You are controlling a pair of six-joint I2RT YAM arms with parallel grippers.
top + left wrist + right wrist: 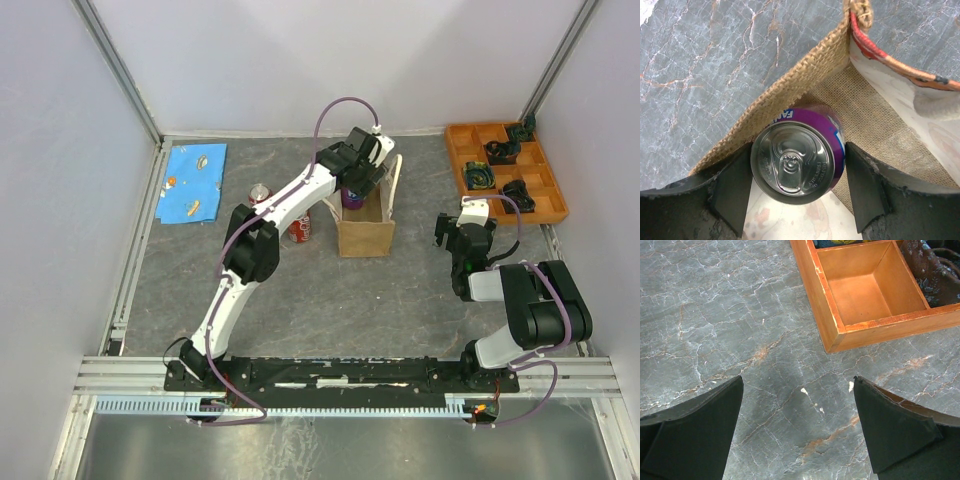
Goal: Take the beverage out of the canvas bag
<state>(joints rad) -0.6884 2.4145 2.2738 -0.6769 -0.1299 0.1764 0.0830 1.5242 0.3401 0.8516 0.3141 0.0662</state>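
The canvas bag (365, 236) stands upright mid-table, tan with cream loop handles (397, 180). Inside it sits the beverage (351, 198), a purple can with a silver top (797, 162), close to the burlap wall (790, 80). My left gripper (356, 183) reaches down into the bag's mouth. In the left wrist view, my left gripper (799, 146) has one dark finger against each side of the can. My right gripper (447, 232) hangs open over bare table right of the bag. Nothing lies between the fingers of the right gripper (797, 382).
Two red cans (260, 193) (300, 228) stand left of the bag. A blue patterned cloth (193, 182) lies at the back left. An orange compartment tray (505, 170) with dark objects sits at the back right; its corner (840, 315) is just beyond my right fingers.
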